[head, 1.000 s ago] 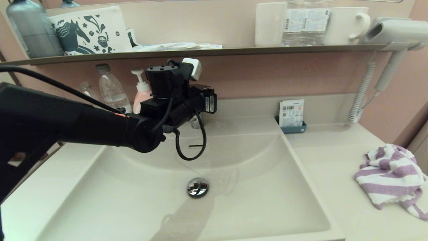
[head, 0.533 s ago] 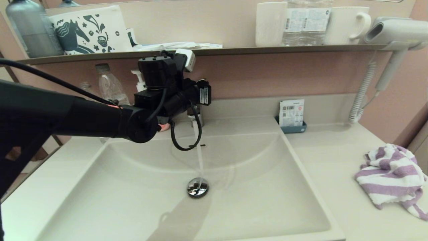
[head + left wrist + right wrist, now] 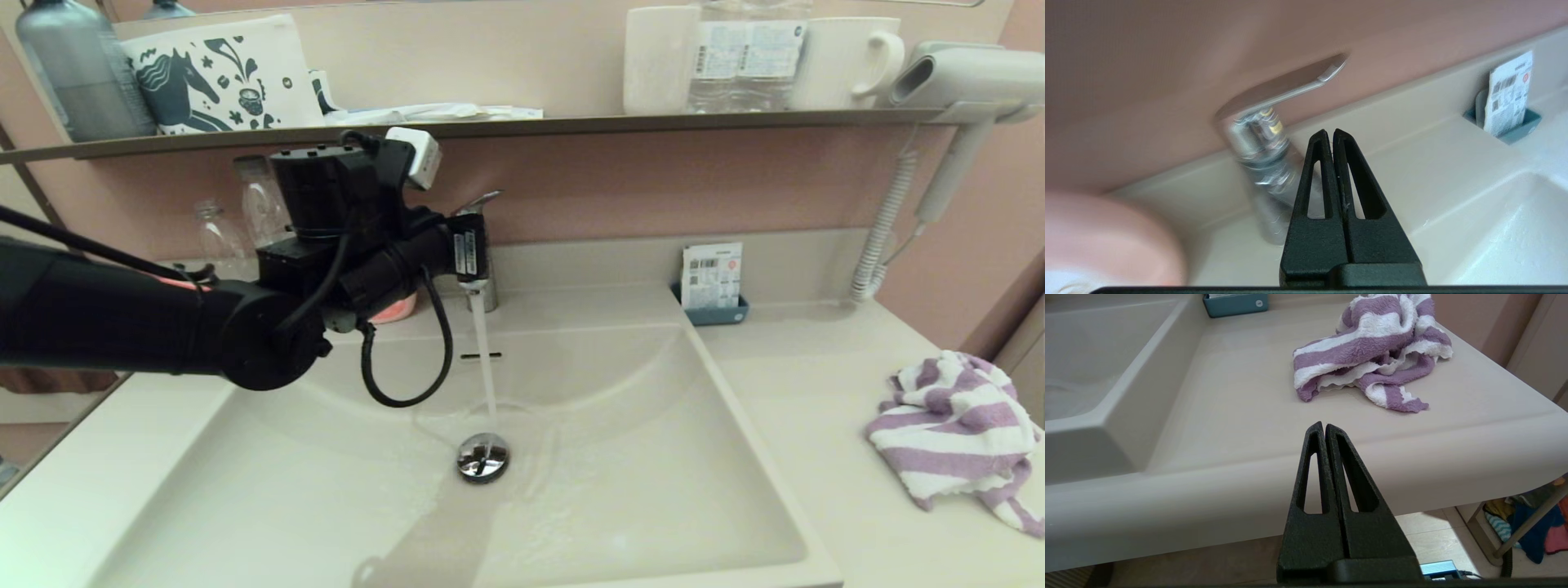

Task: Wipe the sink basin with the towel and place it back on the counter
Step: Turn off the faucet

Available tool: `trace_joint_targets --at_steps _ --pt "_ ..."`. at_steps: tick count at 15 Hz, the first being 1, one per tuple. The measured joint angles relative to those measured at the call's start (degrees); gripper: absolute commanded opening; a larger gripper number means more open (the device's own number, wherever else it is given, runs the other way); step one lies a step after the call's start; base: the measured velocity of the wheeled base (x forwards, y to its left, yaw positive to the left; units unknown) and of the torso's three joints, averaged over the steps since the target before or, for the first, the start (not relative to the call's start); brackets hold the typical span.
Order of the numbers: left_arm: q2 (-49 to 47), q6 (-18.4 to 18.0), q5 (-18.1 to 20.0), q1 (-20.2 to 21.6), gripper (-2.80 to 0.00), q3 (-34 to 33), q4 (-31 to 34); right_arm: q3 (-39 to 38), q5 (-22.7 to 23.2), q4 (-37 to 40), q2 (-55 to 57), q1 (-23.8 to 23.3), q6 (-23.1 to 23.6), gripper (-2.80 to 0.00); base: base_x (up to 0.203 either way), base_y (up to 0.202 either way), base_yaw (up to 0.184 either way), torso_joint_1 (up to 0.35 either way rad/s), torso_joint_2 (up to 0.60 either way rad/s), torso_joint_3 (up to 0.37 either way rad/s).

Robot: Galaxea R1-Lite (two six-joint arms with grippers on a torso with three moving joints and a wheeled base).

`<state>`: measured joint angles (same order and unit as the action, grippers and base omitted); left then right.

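Chrome faucet (image 3: 482, 269) at centre frame, lever raised. Water stream (image 3: 484, 359) runs from the spout down to the round chrome drain plug (image 3: 482, 456). Dark wall shelf (image 3: 571, 124) across upper frame carries: grey bottle (image 3: 77, 69) upper left, white pouch with dark horse print (image 3: 220, 77) beside it, white cup (image 3: 661, 57), clear labelled bottle (image 3: 747, 57) and white mug (image 3: 845, 61) upper right. White hair dryer (image 3: 963, 82) hangs at far right with coiled cord (image 3: 882, 229). Small teal tray with a paper packet (image 3: 713, 282) right of centre. Clear plastic bottle (image 3: 253, 204) at left.
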<state>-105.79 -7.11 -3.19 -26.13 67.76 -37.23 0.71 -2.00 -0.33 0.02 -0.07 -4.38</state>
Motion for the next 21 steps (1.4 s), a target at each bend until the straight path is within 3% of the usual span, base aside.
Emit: trace_joint_targets --at_steps 2,5,8,14,21 --pt "1.23 0.79 1.92 0.44 -2.80 -2.55 0.72 0.00 0.00 0.02 0.00 0.02 0.00 -2.80 0.000 0.000 0.000 0.000 0.00 0.000" --pt "2.92 1.80 -0.74 -2.61 -2.80 -4.66 -1.43 0.00 -0.01 0.02 0.00 0.00 0.00 -2.80 0.000 0.000 0.000 0.000 0.00 0.000" --pt "4.22 1.40 -0.72 0.02 -2.80 -1.89 2.55 0.00 0.00 0.00 0.00 -0.02 0.00 -2.80 0.000 0.000 0.000 0.000 0.00 0.000" --pt "3.78 1.35 -0.61 1.47 -2.80 -0.12 2.93 0.00 -0.01 0.02 0.00 0.02 0.00 -2.80 0.000 0.000 0.000 0.000 0.00 0.000" --pt "-2.38 0.78 -0.53 1.72 -2.80 10.36 3.25 0.00 -0.01 0.02 0.00 0.02 0.02 -2.80 0.000 0.000 0.000 0.000 0.00 0.000"
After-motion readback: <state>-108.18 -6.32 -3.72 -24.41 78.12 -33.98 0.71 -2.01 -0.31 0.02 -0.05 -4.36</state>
